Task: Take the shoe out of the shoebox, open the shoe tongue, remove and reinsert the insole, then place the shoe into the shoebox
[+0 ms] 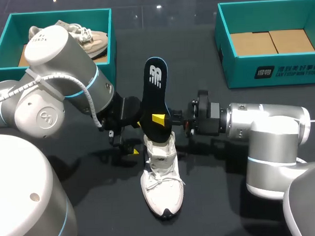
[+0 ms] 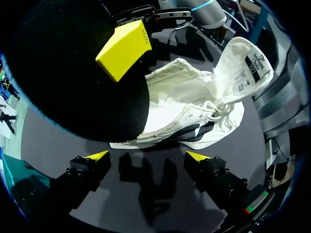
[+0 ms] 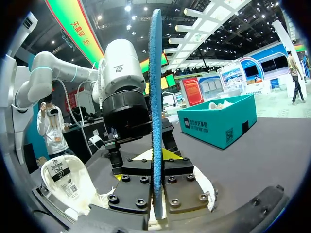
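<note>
While our right gripper (image 1: 160,119) pinches the black, blue-backed foam insole (image 1: 156,94) upright over the white lace-up sneaker (image 1: 161,182) at table centre, toe toward 6 o'clock, our left gripper (image 2: 148,156) sits at the sneaker's 9 o'clock, fingers spread, empty. Teal cardboard boxes: left shoebox (image 1: 0,48) at 11 o'clock, right shoebox (image 1: 272,67) at 1 o'clock.

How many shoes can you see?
2. One white shoe stands on the table in the middle, under the black insole. One beige shoe lies in the left teal box, partly hidden, so another may lie there unseen.
</note>
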`<state>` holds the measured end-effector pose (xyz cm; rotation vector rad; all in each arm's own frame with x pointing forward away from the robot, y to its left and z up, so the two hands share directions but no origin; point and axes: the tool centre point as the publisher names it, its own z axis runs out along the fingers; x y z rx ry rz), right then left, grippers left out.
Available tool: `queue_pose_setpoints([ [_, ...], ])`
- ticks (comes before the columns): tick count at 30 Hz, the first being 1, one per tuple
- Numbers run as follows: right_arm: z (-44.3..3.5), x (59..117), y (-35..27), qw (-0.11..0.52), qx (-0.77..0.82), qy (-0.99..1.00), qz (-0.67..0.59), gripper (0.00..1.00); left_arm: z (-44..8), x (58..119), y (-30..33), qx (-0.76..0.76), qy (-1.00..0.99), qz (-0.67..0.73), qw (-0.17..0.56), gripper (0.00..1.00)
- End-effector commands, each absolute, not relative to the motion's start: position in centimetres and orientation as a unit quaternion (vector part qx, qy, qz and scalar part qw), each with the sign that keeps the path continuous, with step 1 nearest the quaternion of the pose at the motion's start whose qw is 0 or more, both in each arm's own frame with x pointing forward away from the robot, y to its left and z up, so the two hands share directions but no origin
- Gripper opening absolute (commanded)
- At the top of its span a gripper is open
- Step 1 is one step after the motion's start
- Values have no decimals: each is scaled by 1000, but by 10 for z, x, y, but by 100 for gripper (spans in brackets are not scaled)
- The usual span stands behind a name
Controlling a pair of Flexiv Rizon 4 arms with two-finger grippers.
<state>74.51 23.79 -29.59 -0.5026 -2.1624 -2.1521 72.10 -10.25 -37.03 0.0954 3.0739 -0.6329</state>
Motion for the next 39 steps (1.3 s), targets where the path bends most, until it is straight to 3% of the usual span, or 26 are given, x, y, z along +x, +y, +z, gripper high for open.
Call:
queue_pose_setpoints([
  [1,-298,744,236,38,-162,-707,-687,0,-371,721,-103,31,979,-201,1,100],
  [13,-289,750,236,55,-158,-704,-691,0,-371,721,-103,31,979,-201,1,100],
  [23,-288,766,239,111,-175,-711,-672,0,-371,721,-103,31,979,-201,1,100],
  [39,-319,739,232,145,-193,-710,-661,0,-371,721,-103,31,979,-201,1,100],
])
